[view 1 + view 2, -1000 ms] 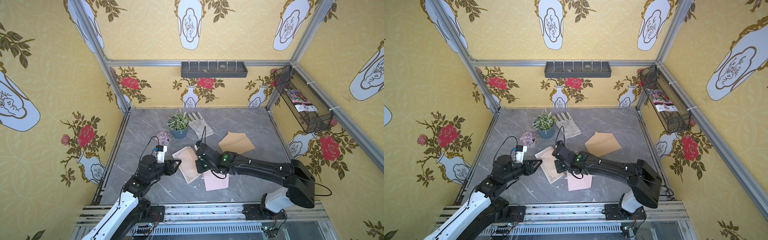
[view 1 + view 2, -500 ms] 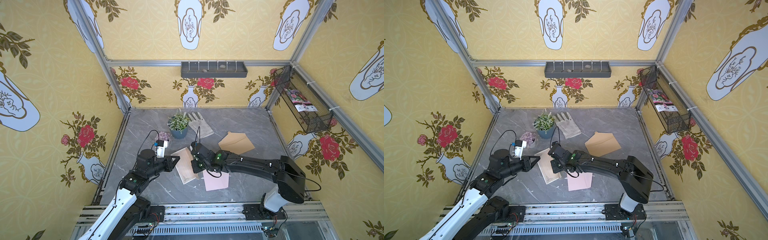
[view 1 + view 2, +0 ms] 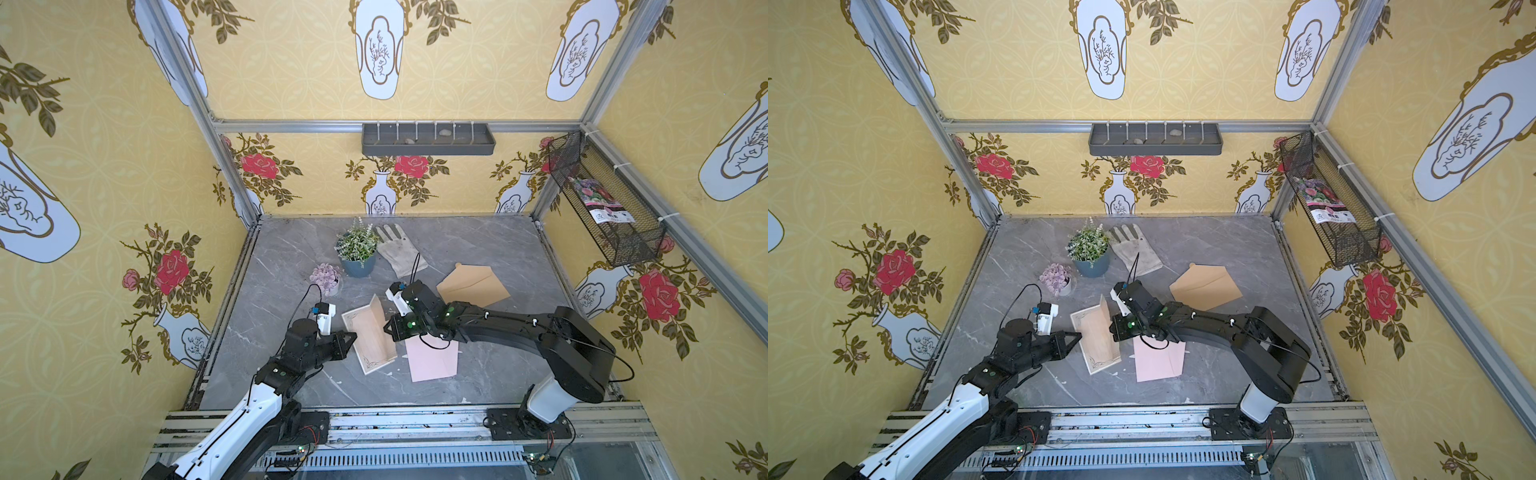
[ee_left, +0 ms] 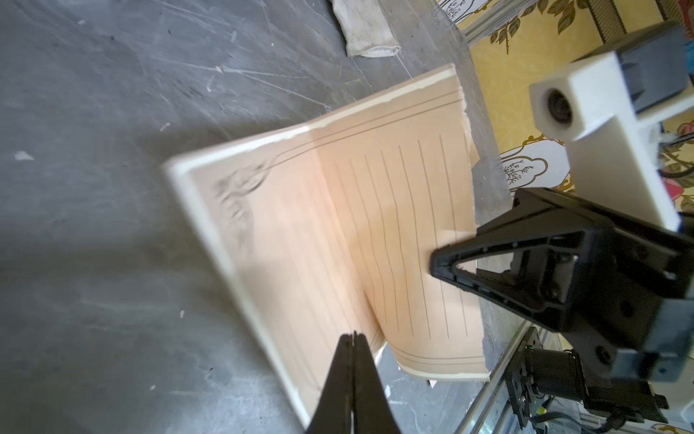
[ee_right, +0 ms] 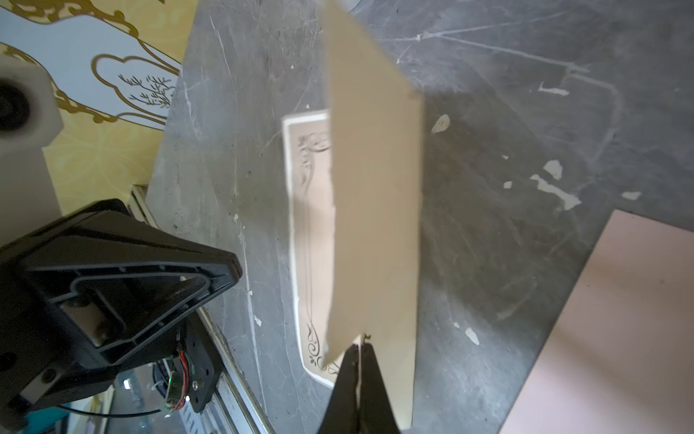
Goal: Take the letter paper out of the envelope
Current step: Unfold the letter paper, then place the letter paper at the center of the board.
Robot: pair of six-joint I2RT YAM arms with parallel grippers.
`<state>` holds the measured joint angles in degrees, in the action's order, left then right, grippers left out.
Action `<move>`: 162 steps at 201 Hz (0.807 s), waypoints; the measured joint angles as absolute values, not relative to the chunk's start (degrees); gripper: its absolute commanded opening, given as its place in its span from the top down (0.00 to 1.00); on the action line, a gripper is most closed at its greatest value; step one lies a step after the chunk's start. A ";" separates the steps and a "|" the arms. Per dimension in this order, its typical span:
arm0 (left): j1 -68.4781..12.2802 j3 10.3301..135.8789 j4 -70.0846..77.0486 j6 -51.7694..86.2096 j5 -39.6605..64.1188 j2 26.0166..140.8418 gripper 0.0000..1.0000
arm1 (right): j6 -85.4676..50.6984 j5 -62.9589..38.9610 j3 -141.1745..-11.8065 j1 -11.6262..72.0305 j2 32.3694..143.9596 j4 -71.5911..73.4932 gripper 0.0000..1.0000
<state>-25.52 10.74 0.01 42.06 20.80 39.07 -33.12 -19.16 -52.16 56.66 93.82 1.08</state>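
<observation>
I saw the letter paper (image 3: 370, 334) held half unfolded above mid-table, its left leaf raised off the grey table (image 3: 498, 249) and its right leaf standing up from the crease. My right gripper (image 5: 359, 347) was pinched tight on that raised leaf's edge, holding it upright. My left gripper (image 4: 353, 340) sat at the paper's left edge with jaws fully together; in its wrist view the tips overlapped the left leaf's edge, but I could not tell whether they gripped it. A pink envelope (image 3: 432, 359) lay just right of the paper, nearer me, and a brown envelope (image 3: 473, 284) lay farther right
</observation>
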 measured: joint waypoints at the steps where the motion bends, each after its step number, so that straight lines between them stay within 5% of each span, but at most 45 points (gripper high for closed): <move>1: -25.52 10.74 0.03 42.06 20.75 39.07 0.93 | -33.12 -19.29 -52.10 56.64 93.82 1.23 1.00; 162: -25.50 6.92 4.14 38.98 14.11 43.62 0.93 | -43.27 -38.26 -50.85 54.39 108.33 31.64 1.00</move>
